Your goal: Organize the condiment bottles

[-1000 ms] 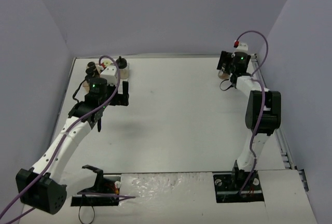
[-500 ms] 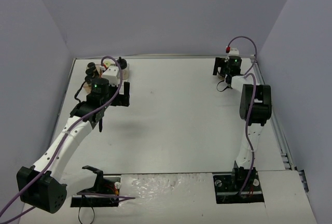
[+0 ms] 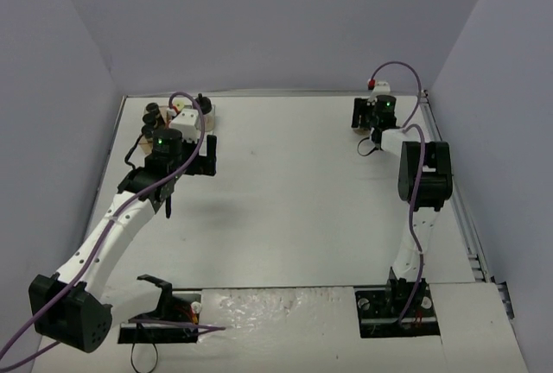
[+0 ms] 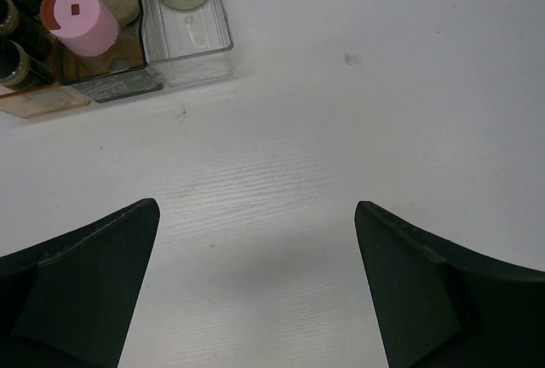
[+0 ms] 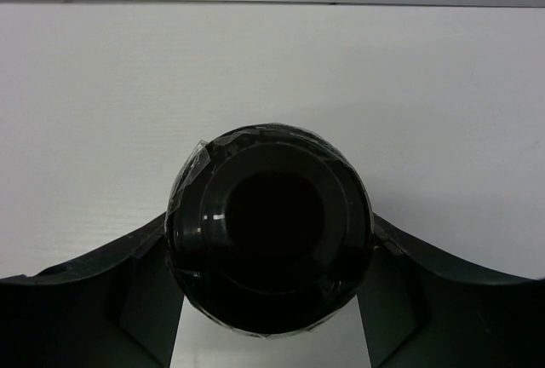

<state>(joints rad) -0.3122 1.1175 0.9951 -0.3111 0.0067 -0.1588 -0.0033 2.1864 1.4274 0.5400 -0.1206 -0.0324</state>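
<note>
The left gripper (image 4: pixel 255 291) hangs spread wide over bare table (image 4: pixel 341 129), holding nothing; just beyond it, the tray (image 4: pixel 192 51) holds the pink-capped bottle (image 4: pixel 81 19); at the far right, the right gripper (image 5: pixel 269 249) straddles a black-capped bottle (image 5: pixel 268 215) standing on the table; whether its fingers actually clamp it, I cannot tell; the pickup seems underway; next the right gripper opens again.

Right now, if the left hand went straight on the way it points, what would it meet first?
Probably the bare table, straight ahead of the open left hand. The tray with the pink-capped bottle lies off to the side, outside that line, though depth is unclear.
</note>
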